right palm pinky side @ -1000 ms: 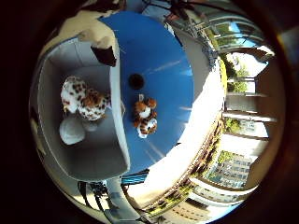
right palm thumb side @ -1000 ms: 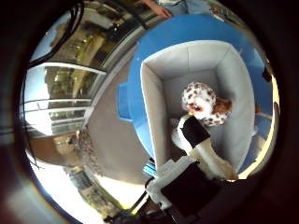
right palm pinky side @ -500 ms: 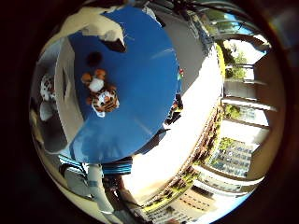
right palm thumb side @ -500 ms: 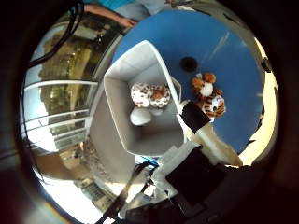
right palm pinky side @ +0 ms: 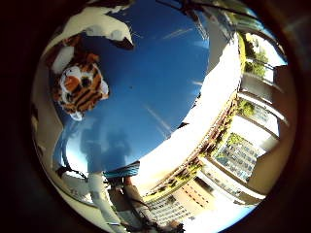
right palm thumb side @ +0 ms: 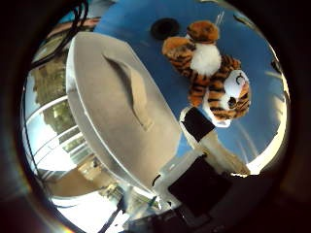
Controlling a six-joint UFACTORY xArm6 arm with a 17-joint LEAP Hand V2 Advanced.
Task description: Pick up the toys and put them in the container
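Note:
An orange, black and white striped tiger toy [right palm thumb side: 212,73] lies on the blue round table [right palm thumb side: 267,116], beside the grey fabric container [right palm thumb side: 112,97]. The right thumb side palm view shows the container's outer wall with a handle strap; its inside is hidden. My hand [right palm thumb side: 209,146] is low over the table, close to the tiger, and a black-tipped finger [right palm thumb side: 199,124] reaches to the toy's head. The right little finger side palm view shows the tiger [right palm pinky side: 80,85] near a white and black fingertip [right palm pinky side: 109,31]. The fingers look straight and hold nothing.
A dark round hole [right palm thumb side: 163,27] sits in the table top just past the tiger. The table's edge [right palm pinky side: 185,141] drops off to a pale floor, with buildings and railings beyond.
The hand has dropped from above the container toward the tiger. The tiger now fills far more of both views, and the container's inside with the spotted toy is out of sight.

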